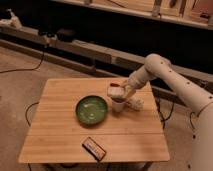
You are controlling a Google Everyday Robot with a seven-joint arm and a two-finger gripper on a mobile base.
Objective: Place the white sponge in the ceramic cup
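Observation:
The white ceramic cup [118,105] stands upright on the wooden table [60,137], just right of the green bowl. My gripper [121,91] reaches in from the right and hovers directly over the cup's rim. It is opening around the white sponge [114,91], a pale block just above the cup's mouth and partly hiding the rim. The cup's inside is hidden.
A green bowl [91,109] sits at the table's middle. Another whitish block [135,104] lies on the table right of the cup. A dark flat packet with a pale centre [94,148] lies near the front edge. A dark shelf with cables runs behind the table.

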